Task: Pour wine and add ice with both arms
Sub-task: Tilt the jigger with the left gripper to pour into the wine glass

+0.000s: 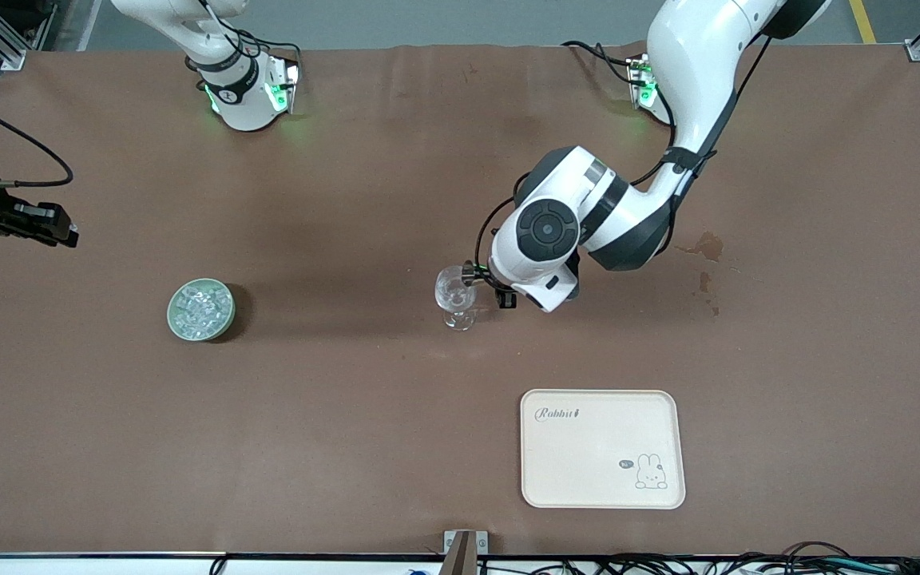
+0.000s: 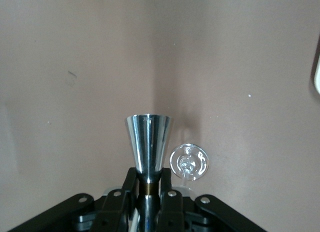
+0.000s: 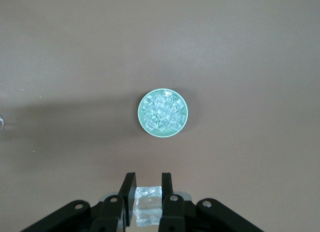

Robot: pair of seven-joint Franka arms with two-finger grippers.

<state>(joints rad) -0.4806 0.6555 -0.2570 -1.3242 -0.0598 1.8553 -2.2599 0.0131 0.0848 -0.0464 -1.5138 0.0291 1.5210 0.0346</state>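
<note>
We see right gripper [image 3: 148, 189] clamped on cube (carried for glass [image 1: 455, 295]), ice [image 1: 201, 309] heaped in bowl; left gripper [image 2: 149, 202] clamped on jigger beside glass, ready to pour

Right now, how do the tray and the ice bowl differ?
The tray is a cream rounded rectangle with a rabbit print and nothing on it; the bowl is round, pale green and heaped with clear ice cubes. The tray is the larger of the two. It lies nearer the front camera, toward the left arm's end; the bowl sits toward the right arm's end. Both rest flat on the brown table.
</note>
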